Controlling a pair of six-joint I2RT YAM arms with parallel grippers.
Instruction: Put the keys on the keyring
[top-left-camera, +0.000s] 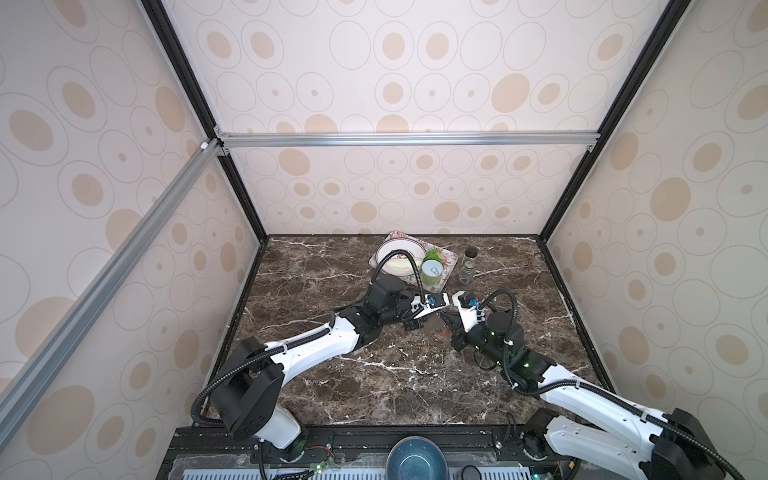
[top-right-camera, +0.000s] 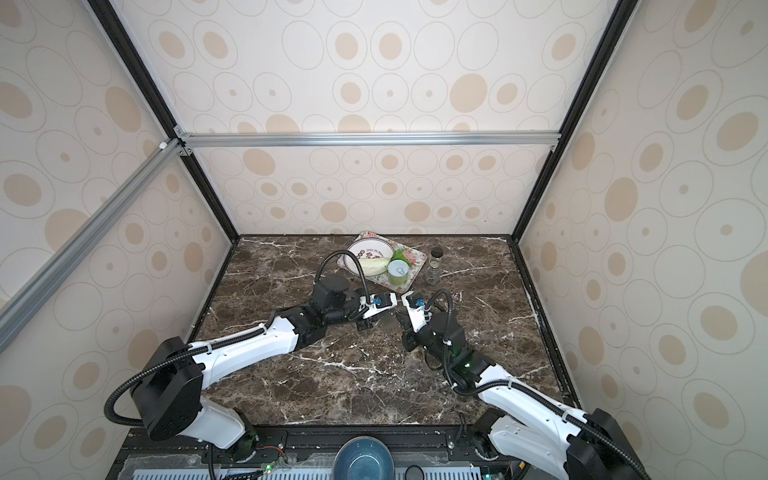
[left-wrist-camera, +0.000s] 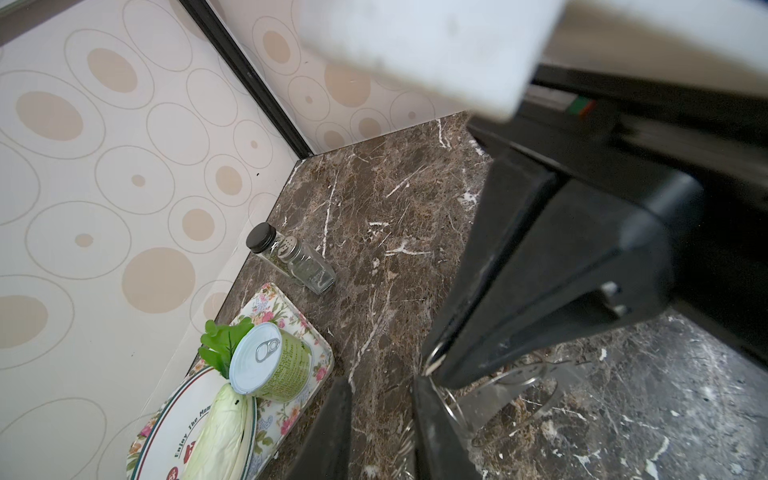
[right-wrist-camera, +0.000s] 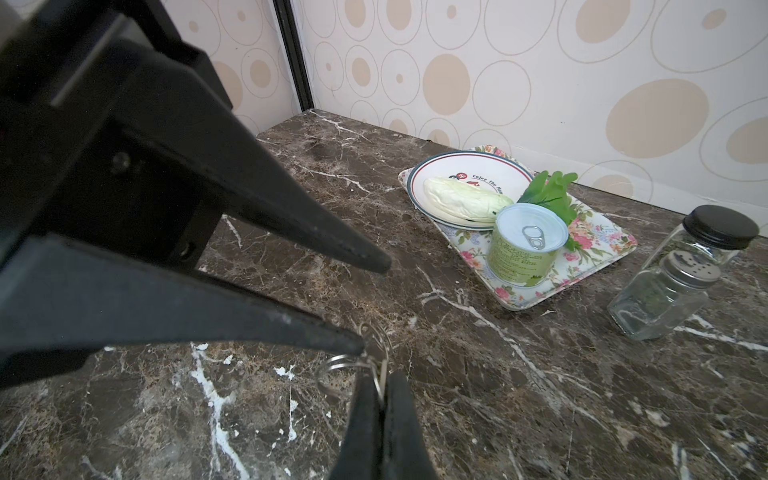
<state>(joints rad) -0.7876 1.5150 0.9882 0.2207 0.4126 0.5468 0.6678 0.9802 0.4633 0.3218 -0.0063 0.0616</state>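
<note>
The right gripper (right-wrist-camera: 383, 388) is pinched tight on thin wire rings (right-wrist-camera: 338, 360). The left gripper (right-wrist-camera: 372, 305) stands partly spread with nothing between its fingers; one of its fingertips touches those rings. At the right gripper's tip is the keyring (left-wrist-camera: 498, 399), those same thin wire rings. It is blurred and sits at mid-table between the two arms.

Farther back, a floral tray (right-wrist-camera: 598, 245) carries a white plate (right-wrist-camera: 440, 164) with a pale cabbage (right-wrist-camera: 465, 199) on it. Also on the tray are green leaves (right-wrist-camera: 548, 193) and an upright green-labelled can (right-wrist-camera: 525, 245) with a pull tab. Near the tray but apart from it stand two glass shakers close together. One is black-capped (right-wrist-camera: 706, 241) and one has a perforated metal top (right-wrist-camera: 660, 299), and the first holds a little dark green herb.

The table (right-wrist-camera: 540, 395) is dark brown marble veined white. The walls (top-left-camera: 374, 83) are cream with beige ovals, framed by black and aluminium bars.
</note>
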